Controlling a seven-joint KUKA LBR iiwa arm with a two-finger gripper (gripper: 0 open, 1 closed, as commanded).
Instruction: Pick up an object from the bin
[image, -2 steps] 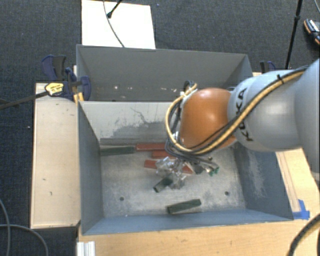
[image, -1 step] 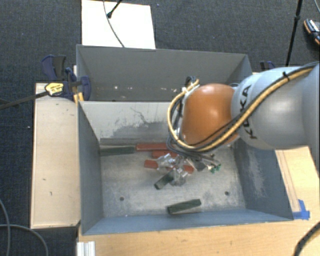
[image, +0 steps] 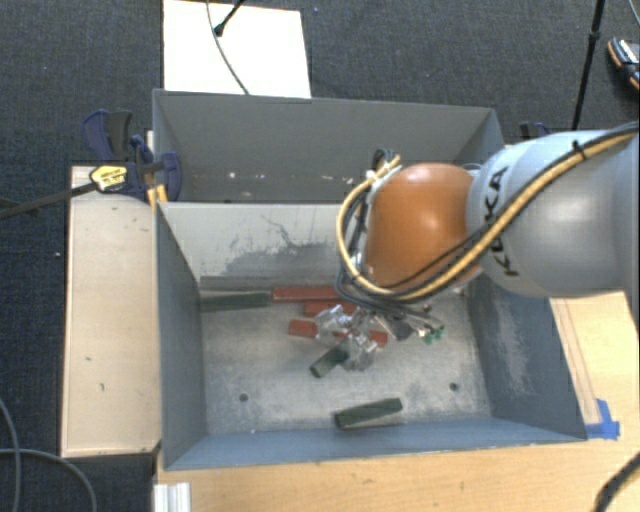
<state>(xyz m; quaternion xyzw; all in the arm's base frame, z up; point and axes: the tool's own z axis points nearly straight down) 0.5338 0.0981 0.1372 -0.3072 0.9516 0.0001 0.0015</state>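
My gripper hangs low in the middle of the bin, under the arm's orange cover. A dark grey block lies tilted just in front of it and to its left, touching or nearly touching its tip. A small red block lies on the floor just left of the gripper. Behind that, a long red bar lies along the back of the floor. Whether anything is held is hidden by the gripper's own metal parts.
A long dark green bar lies at the back left, end to end with the red bar. A dark green block lies near the front wall. A small green piece shows right of the gripper. The arm covers the bin's right side.
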